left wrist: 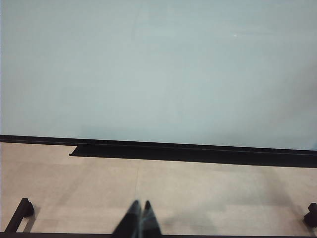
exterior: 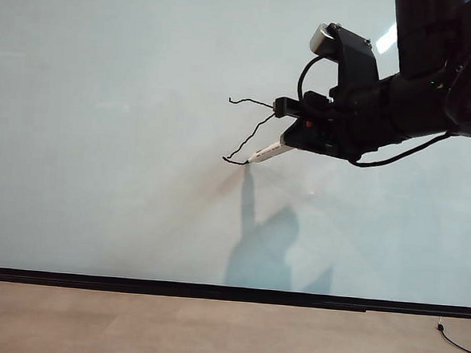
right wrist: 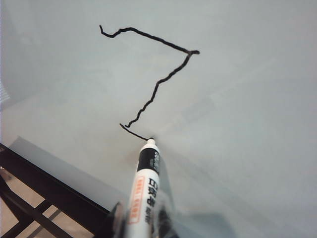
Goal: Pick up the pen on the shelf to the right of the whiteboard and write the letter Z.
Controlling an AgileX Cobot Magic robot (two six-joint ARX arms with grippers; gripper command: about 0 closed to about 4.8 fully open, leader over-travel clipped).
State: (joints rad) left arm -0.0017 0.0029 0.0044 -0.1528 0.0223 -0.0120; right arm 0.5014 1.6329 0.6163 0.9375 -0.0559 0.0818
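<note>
The right gripper point(right wrist: 141, 220) is clenched on the pen point(right wrist: 144, 191), gripping its barrel well back from the nib, so most of the white body juts out ahead of the fingers toward the whiteboard point(exterior: 99, 176). The tip sits at the end of the short bottom stroke of the letter Z point(right wrist: 148, 79), whose top bar and diagonal are drawn. The pen looks light, stiff and smooth-sided, so it could slip or twist between the fingers if pressed hard; a grip nearer the nib would likely steady the wobbly line. The fingertips themselves are blurred and cut off. The left gripper point(left wrist: 138, 218) hangs far back, pinched together, holding nothing.
</note>
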